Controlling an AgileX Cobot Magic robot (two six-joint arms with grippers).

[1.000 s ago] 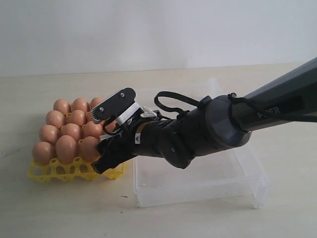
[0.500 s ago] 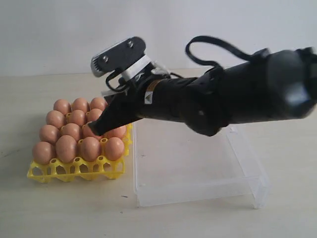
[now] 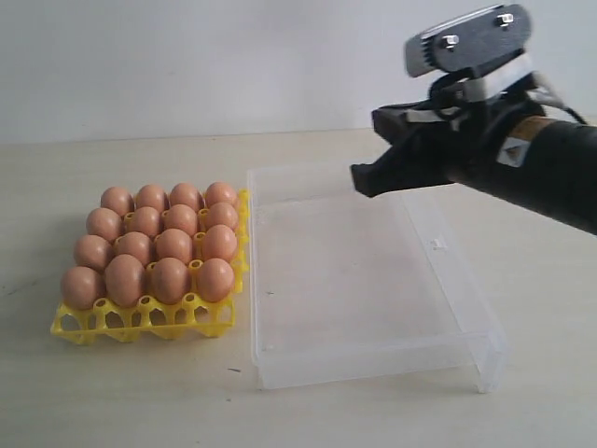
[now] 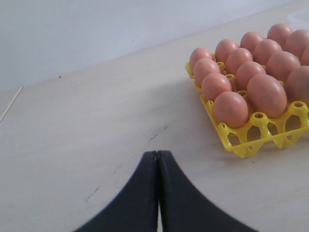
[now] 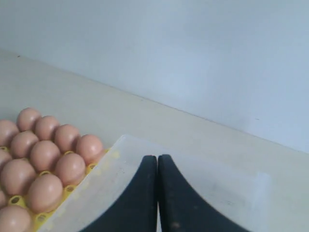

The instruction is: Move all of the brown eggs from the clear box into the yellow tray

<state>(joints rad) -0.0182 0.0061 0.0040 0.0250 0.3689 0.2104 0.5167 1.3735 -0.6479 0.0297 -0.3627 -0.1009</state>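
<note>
Sticker with warning triangle showed on right arm; no text legible. Right gripper hung raised over box, jaws pressed together. Left gripper likewise closed, empty. Eggs sat in tray beside box.

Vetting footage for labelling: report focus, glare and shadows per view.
Exterior view: evenly lit, soft; the clear box is faint against the table. Left wrist view: brown eggs sharp, left gripper a black silhouette. Right wrist view: hazy, right gripper black.

Exterior: raised, mid-distance, facing wall; yellow tray at 9 o'clock.
Left wrist: low, close beside yellow tray.
Right wrist: higher, farther.
Shared: yellow tray.
</note>
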